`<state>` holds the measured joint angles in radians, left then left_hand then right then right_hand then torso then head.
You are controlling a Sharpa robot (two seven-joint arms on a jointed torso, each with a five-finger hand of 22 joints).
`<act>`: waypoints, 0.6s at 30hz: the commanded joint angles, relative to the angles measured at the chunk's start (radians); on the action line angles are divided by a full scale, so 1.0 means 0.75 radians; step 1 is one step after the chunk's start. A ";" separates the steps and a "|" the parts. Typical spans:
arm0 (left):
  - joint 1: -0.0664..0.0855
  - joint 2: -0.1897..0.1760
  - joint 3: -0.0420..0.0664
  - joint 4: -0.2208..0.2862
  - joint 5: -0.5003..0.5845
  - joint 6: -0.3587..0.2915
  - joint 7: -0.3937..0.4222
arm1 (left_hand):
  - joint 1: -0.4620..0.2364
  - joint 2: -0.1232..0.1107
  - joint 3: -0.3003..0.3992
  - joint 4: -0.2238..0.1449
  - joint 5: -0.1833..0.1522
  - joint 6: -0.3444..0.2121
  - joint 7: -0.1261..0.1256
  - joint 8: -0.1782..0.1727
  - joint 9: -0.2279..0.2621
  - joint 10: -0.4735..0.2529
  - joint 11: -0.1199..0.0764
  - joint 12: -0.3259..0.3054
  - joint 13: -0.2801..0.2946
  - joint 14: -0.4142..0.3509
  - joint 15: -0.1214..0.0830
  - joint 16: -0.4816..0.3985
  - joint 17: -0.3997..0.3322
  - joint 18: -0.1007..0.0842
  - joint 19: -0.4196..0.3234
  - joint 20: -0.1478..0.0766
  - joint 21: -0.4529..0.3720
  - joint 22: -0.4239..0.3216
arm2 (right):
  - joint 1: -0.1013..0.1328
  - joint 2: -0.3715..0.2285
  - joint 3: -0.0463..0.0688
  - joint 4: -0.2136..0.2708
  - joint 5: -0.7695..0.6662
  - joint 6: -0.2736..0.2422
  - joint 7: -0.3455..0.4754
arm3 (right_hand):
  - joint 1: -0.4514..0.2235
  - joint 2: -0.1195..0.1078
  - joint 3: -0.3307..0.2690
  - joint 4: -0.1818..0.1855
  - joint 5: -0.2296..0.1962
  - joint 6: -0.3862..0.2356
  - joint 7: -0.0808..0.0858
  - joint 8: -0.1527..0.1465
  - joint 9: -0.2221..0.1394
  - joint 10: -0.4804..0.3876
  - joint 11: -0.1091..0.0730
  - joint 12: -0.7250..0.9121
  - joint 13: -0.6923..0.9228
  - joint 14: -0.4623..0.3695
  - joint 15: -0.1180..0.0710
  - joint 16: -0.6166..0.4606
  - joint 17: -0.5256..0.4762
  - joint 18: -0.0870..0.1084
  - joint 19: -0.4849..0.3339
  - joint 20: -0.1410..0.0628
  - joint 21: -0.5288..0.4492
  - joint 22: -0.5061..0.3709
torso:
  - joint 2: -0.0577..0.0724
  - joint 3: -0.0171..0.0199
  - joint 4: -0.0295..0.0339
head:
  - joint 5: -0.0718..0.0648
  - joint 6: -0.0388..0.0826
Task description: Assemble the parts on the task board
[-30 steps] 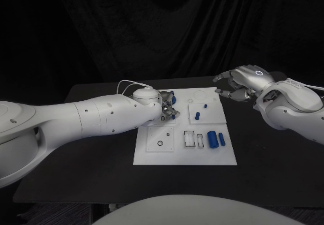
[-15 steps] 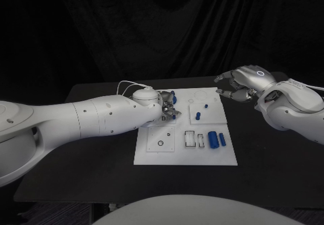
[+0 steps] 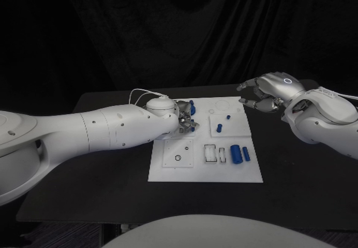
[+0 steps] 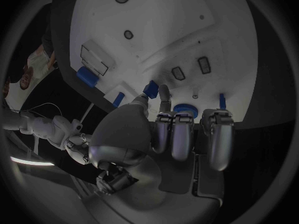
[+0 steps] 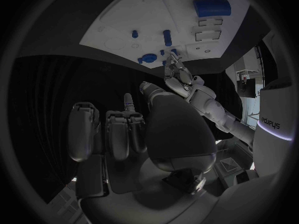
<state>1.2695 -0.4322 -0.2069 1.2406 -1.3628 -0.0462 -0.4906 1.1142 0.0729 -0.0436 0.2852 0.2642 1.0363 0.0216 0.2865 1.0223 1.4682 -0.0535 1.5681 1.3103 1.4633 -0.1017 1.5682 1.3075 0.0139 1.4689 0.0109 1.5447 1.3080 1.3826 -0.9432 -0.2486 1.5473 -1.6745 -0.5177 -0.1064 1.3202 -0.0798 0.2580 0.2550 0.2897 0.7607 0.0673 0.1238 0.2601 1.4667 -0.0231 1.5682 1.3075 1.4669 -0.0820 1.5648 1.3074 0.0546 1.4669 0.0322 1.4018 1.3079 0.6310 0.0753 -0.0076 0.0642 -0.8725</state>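
— Task board [image 3: 224, 173] first: where do we have it?
— We see it flat on the middle of the black table [image 3: 89, 186], a white plate with shallow recesses.

— And the biggest thing over the board?
— Our left arm reaches across the board's left edge. The left hand [image 3: 187, 120] is low over the board's far-left part. In the left wrist view its thumb and one finger stand on either side of a small blue part [image 4: 151, 88] on the board, and the other fingers are curled side by side. We cannot tell whether that pair really clamps the part or only flanks it.

— The other hand?
— The right hand [image 3: 257, 95] hangs just off the board's far-right corner, above the table and not touching the board. Its fingers are loosely bent and apart from the thumb, and we see nothing between them.

— Which parts lie on the board?
— A thick blue cylinder [image 3: 236, 154] lies in the board's near-right area. A slim blue cylinder [image 3: 245, 153] lies just beside it, nearer the board's right edge. A blue peg [image 3: 219, 126] sits farther in, near the board's middle.

— Anything smaller?
— A black-rimmed round hole is in the board's near-left area.
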 commanded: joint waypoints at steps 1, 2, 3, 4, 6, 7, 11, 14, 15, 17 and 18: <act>-0.002 0.001 0.001 -0.001 -0.003 0.027 0.006 | 0.011 0.001 0.007 -0.004 0.011 0.010 -0.001 -0.006 0.002 0.137 0.009 0.004 0.347 0.143 0.008 0.003 0.351 0.000 0.090 0.010 -0.008 0.290 | -0.002 0.002 0.001 -0.002 -0.003 0.009 -0.025 | 0.011 0.000 0.008 0.001 -0.006 0.011 0.002 0.004 -0.001 0.139 0.007 0.003 0.351 0.137 0.010 0.005 0.349 -0.018 0.029 0.006 -0.009 0.278 | -0.001 -0.0014 -0.0005 | 0.002 0.000; -0.002 0.002 0.001 -0.001 -0.003 0.028 0.007 | 0.011 0.001 0.007 -0.004 0.012 0.010 -0.001 -0.006 0.002 0.137 0.009 0.004 0.347 0.143 0.008 0.003 0.351 0.001 0.089 0.010 -0.008 0.289 | -0.002 0.003 0.001 -0.002 -0.003 0.010 -0.025 | 0.011 0.000 0.008 0.001 -0.006 0.011 0.002 0.004 -0.001 0.139 0.007 0.003 0.351 0.137 0.010 0.005 0.349 -0.018 0.029 0.006 -0.009 0.278 | -0.001 -0.0013 -0.0002 | 0.002 0.000; -0.002 0.002 0.001 -0.001 -0.003 0.029 0.008 | 0.014 0.000 0.008 -0.005 0.014 0.010 -0.001 -0.007 0.002 0.137 0.009 0.004 0.347 0.143 0.008 0.003 0.351 0.000 0.090 0.010 -0.008 0.290 | -0.002 0.003 0.001 -0.003 -0.003 0.011 -0.026 | 0.011 0.000 0.008 0.001 -0.006 0.011 0.002 0.004 -0.001 0.139 0.007 0.003 0.351 0.137 0.010 0.005 0.349 -0.018 0.029 0.006 -0.009 0.278 | -0.001 -0.0012 0.0000 | 0.001 0.000; -0.002 0.002 0.000 -0.001 -0.003 0.031 0.009 | 0.015 0.000 0.009 -0.005 0.015 0.010 -0.001 -0.008 0.002 0.137 0.009 0.004 0.347 0.143 0.008 0.003 0.351 0.000 0.090 0.010 -0.008 0.290 | -0.002 0.004 0.001 -0.003 -0.003 0.011 -0.026 | 0.011 0.000 0.008 0.001 -0.006 0.011 0.002 0.004 -0.001 0.139 0.007 0.003 0.351 0.137 0.010 0.005 0.349 -0.018 0.029 0.006 -0.009 0.278 | -0.001 -0.0009 0.0004 | 0.001 0.000; -0.002 0.002 0.000 -0.001 -0.003 0.034 0.010 | 0.021 -0.002 0.012 -0.006 0.021 0.012 -0.002 -0.010 0.003 0.137 0.009 0.004 0.347 0.143 0.008 0.003 0.351 0.000 0.089 0.010 -0.008 0.290 | -0.002 0.006 0.001 -0.005 -0.003 0.012 -0.026 | 0.012 0.001 0.009 0.000 -0.006 0.011 0.003 0.004 -0.002 0.139 0.007 0.003 0.351 0.137 0.010 0.005 0.348 -0.018 0.028 0.007 -0.010 0.278 | -0.001 -0.0007 0.0004 | 0.001 0.000; -0.002 0.002 0.000 0.000 -0.003 0.036 0.011 | 0.024 -0.003 0.014 -0.006 0.026 0.012 -0.002 -0.012 0.004 0.137 0.009 0.004 0.347 0.143 0.008 0.003 0.351 0.000 0.089 0.010 -0.008 0.290 | -0.002 0.006 0.001 -0.005 -0.003 0.013 -0.026 | 0.012 0.001 0.009 0.000 -0.006 0.011 0.003 0.004 -0.002 0.139 0.007 0.003 0.351 0.137 0.010 0.005 0.348 -0.018 0.028 0.007 -0.010 0.278 | -0.001 -0.0004 0.0000 | 0.002 0.000; -0.002 0.002 0.000 0.001 -0.003 0.041 0.014 | 0.033 -0.007 0.019 -0.008 0.040 0.014 -0.002 -0.016 0.005 0.137 0.008 0.004 0.347 0.143 0.008 0.003 0.351 0.000 0.089 0.010 -0.008 0.290 | -0.002 0.008 0.001 -0.007 -0.003 0.015 -0.027 | 0.012 0.001 0.009 0.000 -0.006 0.012 0.003 0.003 -0.002 0.139 0.007 0.003 0.351 0.137 0.010 0.003 0.347 -0.017 0.027 0.007 -0.012 0.277 | 0.000 -0.0003 -0.0009 | 0.004 0.000; -0.002 0.002 -0.001 0.001 -0.003 0.043 0.016 | 0.037 -0.008 0.021 -0.008 0.045 0.015 -0.002 -0.018 0.006 0.137 0.008 0.004 0.347 0.143 0.008 0.003 0.351 0.001 0.089 0.010 -0.009 0.290 | -0.002 0.009 0.001 -0.007 -0.003 0.016 -0.028 | 0.013 0.002 0.010 0.000 -0.006 0.012 0.003 0.003 -0.002 0.139 0.007 0.003 0.351 0.137 0.010 0.003 0.347 -0.017 0.027 0.007 -0.013 0.277 | 0.000 0.0001 -0.0019 | 0.004 0.000; -0.002 0.002 -0.001 0.001 -0.003 0.043 0.017 | 0.039 -0.009 0.022 -0.009 0.047 0.016 -0.003 -0.019 0.006 0.137 0.008 0.004 0.347 0.143 0.008 0.003 0.351 0.001 0.089 0.010 -0.009 0.290 | -0.002 0.009 0.001 -0.008 -0.003 0.016 -0.028 | 0.013 0.002 0.010 0.000 -0.006 0.012 0.003 0.003 -0.002 0.139 0.007 0.003 0.351 0.137 0.010 0.003 0.347 -0.017 0.027 0.007 -0.013 0.277 | 0.000 0.0002 -0.0018 | 0.004 0.000; -0.002 0.002 -0.001 0.000 -0.003 0.045 0.020 | 0.046 -0.011 0.026 -0.010 0.056 0.017 -0.003 -0.022 0.007 0.137 0.008 0.004 0.347 0.143 0.007 0.003 0.351 0.000 0.090 0.010 -0.008 0.291 | -0.002 0.010 0.001 -0.008 -0.003 0.017 -0.029 | 0.013 0.002 0.010 0.000 -0.006 0.012 0.003 0.003 -0.002 0.139 0.007 0.003 0.351 0.137 0.010 0.003 0.347 -0.017 0.027 0.007 -0.013 0.277 | 0.000 0.0004 -0.0021 | 0.004 0.000; -0.002 0.002 -0.001 0.000 -0.003 0.045 0.020 | 0.049 -0.012 0.029 -0.010 0.062 0.018 -0.003 -0.024 0.008 0.137 0.007 0.004 0.347 0.143 0.008 0.003 0.351 0.001 0.089 0.009 -0.009 0.290 | -0.002 0.010 0.001 -0.008 -0.003 0.017 -0.029 | 0.013 0.002 0.010 0.000 -0.006 0.012 0.003 0.003 -0.002 0.139 0.007 0.003 0.351 0.137 0.010 0.003 0.347 -0.017 0.027 0.007 -0.013 0.277 | 0.000 0.0005 -0.0020 | 0.004 0.000</act>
<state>1.2695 -0.4319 -0.2079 1.2398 -1.3628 -0.0262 -0.4892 1.1451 0.0633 -0.0269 0.2746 0.3081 1.0421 0.0202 0.2716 1.0273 1.4682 -0.0535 1.5681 1.3103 1.4632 -0.1017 1.5682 1.3074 0.0139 1.4689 0.0109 1.5448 1.3078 1.3826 -0.9358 -0.2487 1.5417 -1.6745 -0.5097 -0.1071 1.3213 -0.0787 0.2580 0.2551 0.2897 0.7643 0.0709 0.1238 0.2603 1.4667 -0.0231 1.5682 1.3074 1.4669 -0.0820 1.5648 1.3074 0.0547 1.4669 0.0322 1.3978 1.3079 0.6305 0.0750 -0.0081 0.0674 -0.8724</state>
